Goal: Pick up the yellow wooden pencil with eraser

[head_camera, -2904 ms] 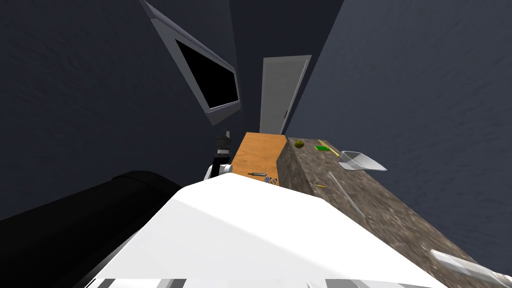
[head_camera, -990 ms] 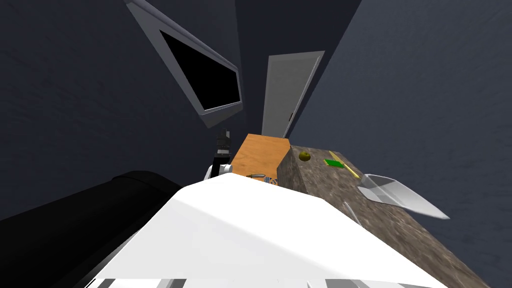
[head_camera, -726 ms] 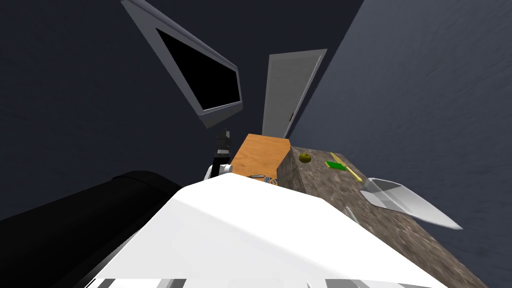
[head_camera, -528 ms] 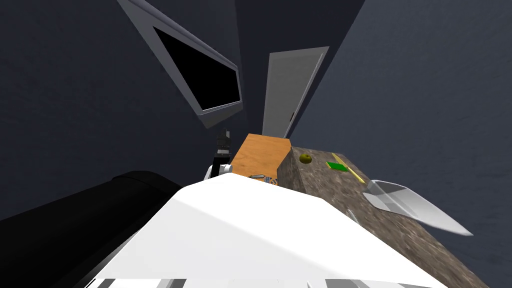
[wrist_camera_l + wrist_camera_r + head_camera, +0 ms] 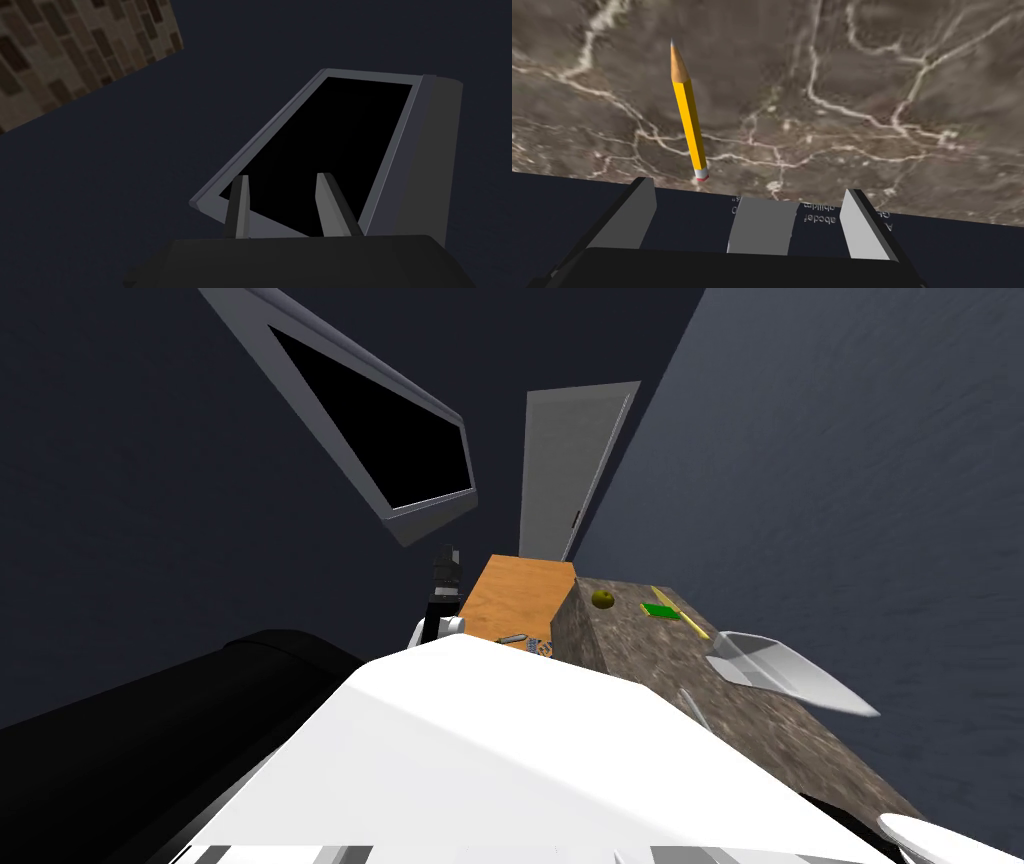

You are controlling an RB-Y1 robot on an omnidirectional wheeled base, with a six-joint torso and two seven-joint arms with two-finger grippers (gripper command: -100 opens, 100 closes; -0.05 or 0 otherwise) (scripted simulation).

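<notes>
Two fingers of R gripper [image 5: 748,189] are spread wide with nothing held, hovering over brown veined counter [image 5: 862,75]. On it lies the yellow pencil [image 5: 688,115], flat at gripper's 11 o'clock, eraser end nearest, outside the jaws. Step: approach/align. Next: shift toward 11, straddle shaft, lower, close. L gripper [image 5: 283,177] part open, empty. Vs 0.5 s ago: head view shifted, my own move; counter items slid together

Pencil [image 5: 688,112] on counter [image 5: 862,75], eraser end near counter's edge
</notes>
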